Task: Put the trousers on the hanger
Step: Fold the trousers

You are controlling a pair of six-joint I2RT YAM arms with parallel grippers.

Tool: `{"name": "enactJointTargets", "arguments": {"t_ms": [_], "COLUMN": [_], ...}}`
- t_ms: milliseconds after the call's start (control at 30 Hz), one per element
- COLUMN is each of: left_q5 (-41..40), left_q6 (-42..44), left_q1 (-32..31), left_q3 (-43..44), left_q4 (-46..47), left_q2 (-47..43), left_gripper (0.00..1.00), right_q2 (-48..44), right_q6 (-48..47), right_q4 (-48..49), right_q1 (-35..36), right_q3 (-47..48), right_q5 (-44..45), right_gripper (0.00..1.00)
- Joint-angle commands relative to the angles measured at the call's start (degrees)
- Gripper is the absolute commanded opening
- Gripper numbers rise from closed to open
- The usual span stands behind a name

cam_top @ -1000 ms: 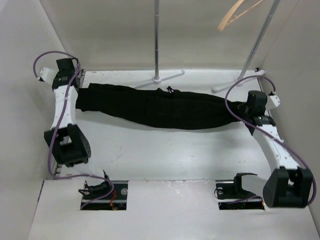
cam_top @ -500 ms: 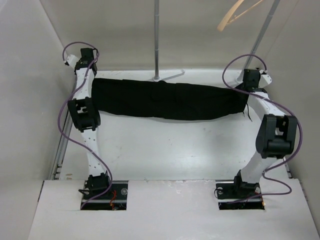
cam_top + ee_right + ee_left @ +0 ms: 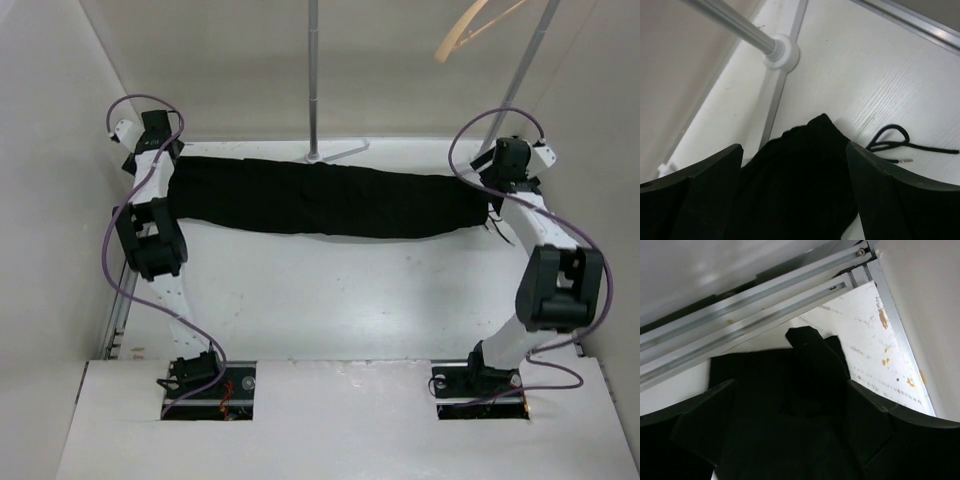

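The black trousers (image 3: pixel 330 198) lie stretched in a long band across the back of the table. My left gripper (image 3: pixel 152 150) stands open over their left end. In the left wrist view its fingers (image 3: pixel 867 422) are spread wide, with the trousers (image 3: pixel 790 390) lying loose between them. Over the right end my right gripper (image 3: pixel 500 178) is open too. Its fingers (image 3: pixel 882 185) stand apart on either side of the trousers (image 3: pixel 800 175), whose cord (image 3: pixel 892 140) trails on the table. The pale wooden hanger (image 3: pixel 468 28) hangs high at the back right.
Two white rack poles (image 3: pixel 314 80) (image 3: pixel 520 85) rise behind the trousers, and their base foot (image 3: pixel 338 152) lies on the table close to the cloth. A pole socket (image 3: pixel 782 52) is near my right gripper. Side walls and an aluminium rail (image 3: pixel 740 310) stand close to the left arm.
Both grippers have opened and let go of the trousers, which were held up taut between them a second ago. The cloth now rests on the table, and the left gripper has moved down.
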Motion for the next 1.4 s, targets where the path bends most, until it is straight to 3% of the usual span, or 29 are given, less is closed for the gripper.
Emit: {"name": "enactJointTargets", "arguments": {"t_ms": [0, 133, 300, 367, 433, 600, 733, 933, 1133, 1267, 1367], "left_q5": [-1.4, 1.5, 1.0, 1.6, 3.5, 13.4, 16.0, 15.9, 16.1, 17.2, 17.3], "left_q6": [1.8, 2.8, 2.8, 2.2, -0.1, -8.2, -12.5, -13.2, -14.1, -14.4, -14.8], "left_q1": [1.7, 4.3, 6.0, 6.2, 5.8, 3.4, 3.4, 4.1, 4.5, 4.2, 3.8], "left_q3": [-8.5, -7.7, -14.6, -19.1, -25.2, -41.1, -47.8, -52.8, -49.2, -44.5, -42.6], "left_q4": [8.9, 4.9, 8.2, 9.9, 11.2, 19.6, 23.7, 25.8, 26.1, 26.7, 29.2], "left_q2": [-12.0, -11.8, -16.0, -18.0, -20.1, -22.4, -22.9, -23.0, -17.9, -14.1, -11.5], "left_gripper": [0.9, 1.0, 1.0, 1.0, 1.0, 0.94, 0.95, 0.96, 0.95, 0.89, 0.78], "right_q2": [-9.7, -15.4, -16.6, -15.8, -14.8, -14.2, -14.1, -10.7, -5.2, -1.3, 1.6], "right_q6": [-1.2, -0.8, 0.4, 1.4, 2.9, 4.3, 5.2, 6.0, 6.6, 7.7, 8.9], "right_q4": [6.2, 8.9, 10.6, 11.2, 11.7, 16.1, 17.2, 19.8, 21.7, 21.9, 21.7], "right_q1": [1.6, 4.1, 5.6, 5.6, 5.6, 3.5, 1.7, -1.4, -4.8, -5.3, -5.3], "right_q3": [-6.2, -14.8, -20.8, -22.3, -23.8, -28.5, -31.5, -33.0, -30.6, -27.6, -25.1], "right_q5": [0.8, -1.7, -3.3, -3.8, -5.1, -7.9, -8.6, -9.9, -13.4, -14.3, -14.4], "right_gripper": [0.9, 0.76, 0.23, 0.17, 0.2, 0.66, 0.82, 0.86, 0.84, 0.78, 0.71]}}
